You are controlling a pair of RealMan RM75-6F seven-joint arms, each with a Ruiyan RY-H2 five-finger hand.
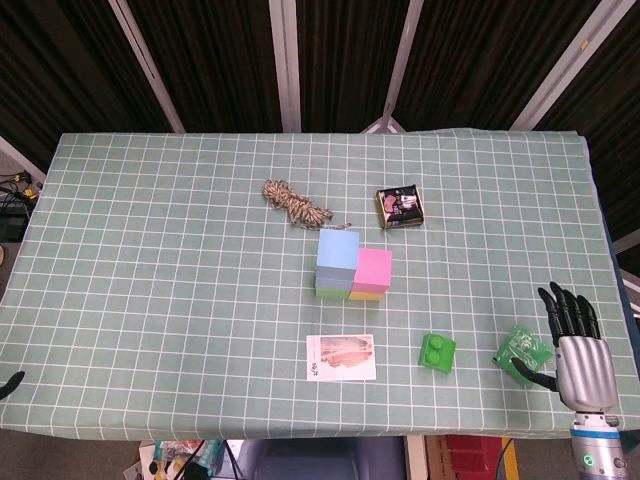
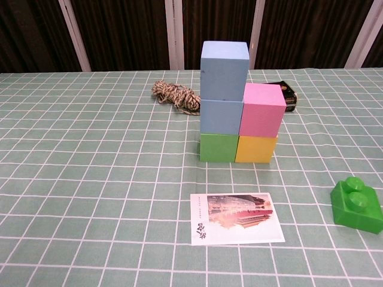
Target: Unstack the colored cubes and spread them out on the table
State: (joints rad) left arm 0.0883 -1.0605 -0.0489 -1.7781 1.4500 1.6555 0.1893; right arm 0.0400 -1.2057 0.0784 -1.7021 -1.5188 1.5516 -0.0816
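- Nothing is unstacked yet — blue cubes (image 2: pixel 224 69) on green (image 2: pixel 218 147), pink cube (image 2: pixel 262 110) on yellow (image 2: pixel 256 149).
- My right robot hand (image 1: pixel 578 340) waits with spread fingers, holding nothing; my left hardly shows.

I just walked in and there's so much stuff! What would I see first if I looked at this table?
First the stack of colored cubes in the middle of the table: two blue ones tower over a green one, with a pink one on a yellow one beside them. In front of the stack lies a picture card, and to its right a green toy brick. The right hand hovers open at the table's right edge.
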